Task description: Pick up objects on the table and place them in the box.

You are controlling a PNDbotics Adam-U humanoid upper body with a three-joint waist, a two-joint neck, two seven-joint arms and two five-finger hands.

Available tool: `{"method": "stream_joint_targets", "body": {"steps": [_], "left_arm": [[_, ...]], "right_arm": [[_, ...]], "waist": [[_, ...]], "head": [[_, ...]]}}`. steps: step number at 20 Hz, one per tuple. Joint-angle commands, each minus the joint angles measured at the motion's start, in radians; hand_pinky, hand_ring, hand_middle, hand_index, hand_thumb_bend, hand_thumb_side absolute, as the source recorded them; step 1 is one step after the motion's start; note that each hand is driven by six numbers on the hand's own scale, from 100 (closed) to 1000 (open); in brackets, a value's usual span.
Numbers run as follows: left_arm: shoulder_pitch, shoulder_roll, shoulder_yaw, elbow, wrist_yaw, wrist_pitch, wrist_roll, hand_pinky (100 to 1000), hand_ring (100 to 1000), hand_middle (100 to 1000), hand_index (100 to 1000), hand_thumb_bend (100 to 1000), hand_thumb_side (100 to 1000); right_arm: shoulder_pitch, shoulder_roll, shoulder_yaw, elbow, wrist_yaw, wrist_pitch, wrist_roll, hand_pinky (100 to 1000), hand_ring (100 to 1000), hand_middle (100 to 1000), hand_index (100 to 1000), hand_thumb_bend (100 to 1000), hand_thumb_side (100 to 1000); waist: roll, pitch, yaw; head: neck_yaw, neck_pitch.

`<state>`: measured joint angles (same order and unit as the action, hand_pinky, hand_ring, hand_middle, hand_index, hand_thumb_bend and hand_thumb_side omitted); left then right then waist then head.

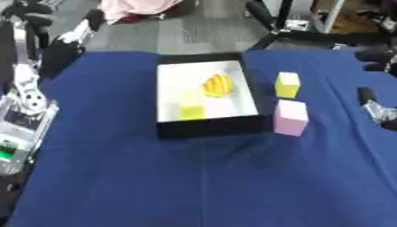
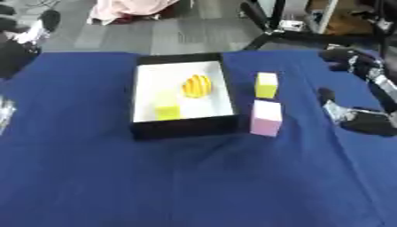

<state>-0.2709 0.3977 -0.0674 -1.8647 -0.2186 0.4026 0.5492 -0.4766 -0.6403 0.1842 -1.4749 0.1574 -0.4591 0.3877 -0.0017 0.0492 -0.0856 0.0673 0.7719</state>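
A black box [image 1: 208, 127] with a white inside stands at the middle of the blue table [image 1: 194, 181]. In it lie a yellow-orange striped round thing [image 1: 219, 85] and a yellow block [image 1: 192, 111]. Just right of the box a second yellow block [image 1: 287, 84] stands on the cloth, with a pink block [image 1: 291, 117] in front of it. My right hand [image 2: 341, 111] is held up over the table's right edge, open and holding nothing, well to the right of the pink block. My left hand [image 1: 28, 94] shows blurred at the left edge, beside the table.
Grey floor lies beyond the table's far edge, with black stand legs [image 1: 267, 22] at the back right and a pink cloth [image 1: 139, 6] at the back. The green part at the left edge belongs to my left hand. Bare blue cloth spreads across the front.
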Motion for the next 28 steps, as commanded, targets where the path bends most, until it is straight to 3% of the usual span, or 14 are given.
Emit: {"method": "stream_joint_targets", "body": {"steps": [1,6,8,9,10,18,19,20,28], "left_arm": [[0.014,-0.021,0.017,-0.006,0.025,-0.038,0.035,801,666,639,831,821,685],[0.039,-0.046,0.015,0.010,0.039,-0.063,0.042,799,658,629,830,815,689],[0.044,-0.049,0.015,0.011,0.040,-0.067,0.041,798,655,626,830,813,691],[0.046,-0.050,0.016,0.012,0.041,-0.068,0.040,799,655,625,830,801,681],[0.048,-0.052,0.016,0.013,0.041,-0.070,0.041,798,654,624,830,811,694],[0.062,-0.065,0.014,0.022,0.044,-0.074,0.033,797,649,621,833,809,699],[0.063,-0.066,0.013,0.022,0.045,-0.075,0.031,797,648,621,833,808,699],[0.064,-0.067,0.013,0.023,0.045,-0.075,0.030,797,648,620,833,808,699],[0.066,-0.077,0.007,0.023,0.049,-0.076,0.022,796,646,619,834,792,704]], "right_arm": [[-0.083,0.003,0.034,0.111,0.052,-0.045,0.134,919,988,941,962,100,603],[-0.183,0.073,0.070,0.239,0.194,-0.111,0.247,944,999,953,980,100,781],[-0.199,0.088,0.078,0.264,0.246,-0.134,0.264,952,1000,956,986,100,799],[-0.205,0.093,0.080,0.271,0.273,-0.145,0.268,958,1000,959,990,100,766],[-0.211,0.097,0.082,0.277,0.304,-0.154,0.269,962,999,960,994,100,800],[-0.242,0.141,0.062,0.395,0.610,-0.189,0.210,975,976,942,1000,100,831],[-0.244,0.146,0.059,0.412,0.643,-0.193,0.200,975,972,943,1000,100,887],[-0.247,0.149,0.056,0.427,0.674,-0.198,0.188,976,971,942,1000,100,889],[-0.267,0.175,0.026,0.529,0.857,-0.217,0.085,974,948,917,1000,100,826]], "waist": [[-0.011,-0.010,0.003],[-0.006,-0.008,0.011],[-0.006,-0.007,0.012],[-0.006,-0.006,0.013],[-0.006,-0.006,0.013],[-0.005,-0.008,0.018],[-0.005,-0.008,0.019],[-0.005,-0.008,0.019],[0.002,-0.006,0.027]], "head": [[-0.013,-0.002],[-0.024,-0.002],[-0.025,-0.002],[-0.026,-0.002],[-0.029,-0.002],[-0.038,-0.002],[-0.039,-0.002],[-0.041,-0.002],[-0.050,-0.002]]}}
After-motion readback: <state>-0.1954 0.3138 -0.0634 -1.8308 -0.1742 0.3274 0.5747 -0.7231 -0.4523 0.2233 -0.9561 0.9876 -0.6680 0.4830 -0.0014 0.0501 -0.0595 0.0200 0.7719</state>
